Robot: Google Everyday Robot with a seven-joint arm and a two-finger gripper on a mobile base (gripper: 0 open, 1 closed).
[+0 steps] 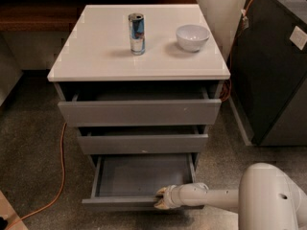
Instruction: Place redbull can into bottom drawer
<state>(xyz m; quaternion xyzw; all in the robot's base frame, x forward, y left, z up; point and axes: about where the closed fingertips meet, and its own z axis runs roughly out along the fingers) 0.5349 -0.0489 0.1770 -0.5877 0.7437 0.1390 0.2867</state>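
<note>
Under the worktop [96, 56], the bottom drawer [139, 176] of 3 stands pulled out, nothing visible inside. On the worktop sit a bowl [192, 36], seemingly empty, and the upright can [136, 33]: likely light, stiff, slick metal, best taken round mid-body. The claw [160, 199] is well below the worktop at the bottom drawer's front edge; open or closed, I cannot tell.

The blue-and-silver redbull can [136, 33] is gleaming; the cream-white gripper [160, 199] (at the front of the grey bottom drawer [139, 176]) is looking pale.
</note>
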